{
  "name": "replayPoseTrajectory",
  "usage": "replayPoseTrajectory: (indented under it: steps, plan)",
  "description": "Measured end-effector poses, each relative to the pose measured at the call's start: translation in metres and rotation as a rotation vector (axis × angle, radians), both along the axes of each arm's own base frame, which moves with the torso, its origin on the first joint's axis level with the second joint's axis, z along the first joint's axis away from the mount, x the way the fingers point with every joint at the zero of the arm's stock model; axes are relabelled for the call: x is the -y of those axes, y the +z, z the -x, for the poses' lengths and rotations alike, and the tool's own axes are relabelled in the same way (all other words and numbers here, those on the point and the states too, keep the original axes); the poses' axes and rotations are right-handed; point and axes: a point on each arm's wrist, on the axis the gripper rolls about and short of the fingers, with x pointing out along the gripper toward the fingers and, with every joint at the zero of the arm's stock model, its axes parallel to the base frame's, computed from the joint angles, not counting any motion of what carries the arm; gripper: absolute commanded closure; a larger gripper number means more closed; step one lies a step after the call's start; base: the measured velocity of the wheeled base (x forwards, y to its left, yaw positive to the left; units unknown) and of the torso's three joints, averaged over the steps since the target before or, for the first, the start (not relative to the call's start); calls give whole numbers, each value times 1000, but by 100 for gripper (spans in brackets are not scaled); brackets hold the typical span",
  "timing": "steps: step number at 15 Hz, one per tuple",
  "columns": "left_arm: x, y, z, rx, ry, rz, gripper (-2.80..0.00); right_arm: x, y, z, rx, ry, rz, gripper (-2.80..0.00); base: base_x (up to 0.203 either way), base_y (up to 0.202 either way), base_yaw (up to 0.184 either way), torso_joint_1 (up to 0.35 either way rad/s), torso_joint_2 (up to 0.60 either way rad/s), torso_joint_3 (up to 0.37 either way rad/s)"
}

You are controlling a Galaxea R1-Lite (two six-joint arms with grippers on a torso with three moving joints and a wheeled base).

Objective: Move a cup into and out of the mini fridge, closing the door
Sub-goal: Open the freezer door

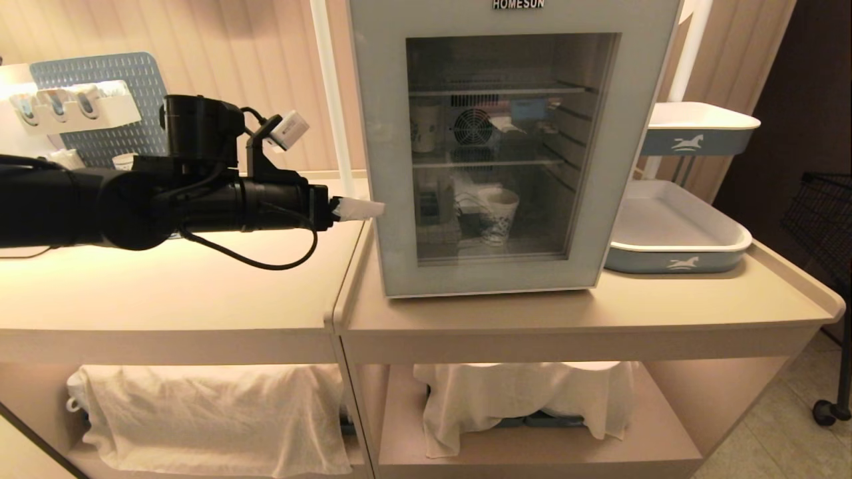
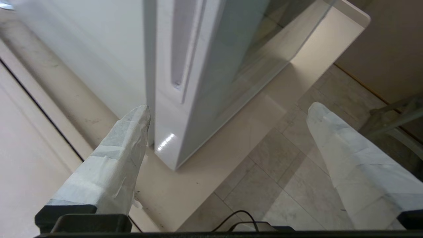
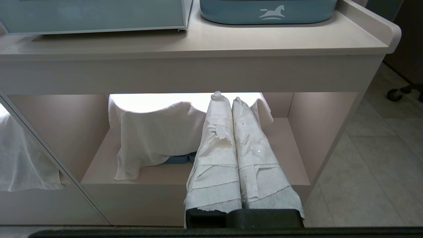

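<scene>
Pale grey HOMESUN mini fridge (image 1: 499, 153) stands shut on the worktop (image 1: 266, 266), the blue-patterned white paper cup (image 1: 500, 216) upright behind its glass door (image 1: 509, 143). My left gripper (image 1: 359, 209) lies level at the door's left edge, jaws spread; my right gripper (image 3: 229, 100), jaws pressed together, hangs below, farther off

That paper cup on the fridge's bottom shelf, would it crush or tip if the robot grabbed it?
The cup looks like thin paper, so probably light and easily dented. It is tall with a narrower base and stands on a wire shelf, so a nudge might tip it.

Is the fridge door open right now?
No, the door sits flat and shut against the mini fridge, with the cup behind its glass.
</scene>
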Motion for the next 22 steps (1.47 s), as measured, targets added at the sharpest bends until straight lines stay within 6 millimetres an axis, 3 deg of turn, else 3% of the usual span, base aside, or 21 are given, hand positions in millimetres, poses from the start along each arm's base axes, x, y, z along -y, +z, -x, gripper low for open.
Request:
replayPoseTrajectory:
  steps: [13, 22]
  plan:
    - [2, 27, -14, 95, 12, 26, -280, 0, 0, 0, 0, 0, 2, 0, 0, 0, 0, 0, 0, 0]
    - [10, 33, 0, 59, -15, 19, -280, 0, 0, 0, 0, 0, 1, 0, 0, 0, 0, 0, 0, 0]
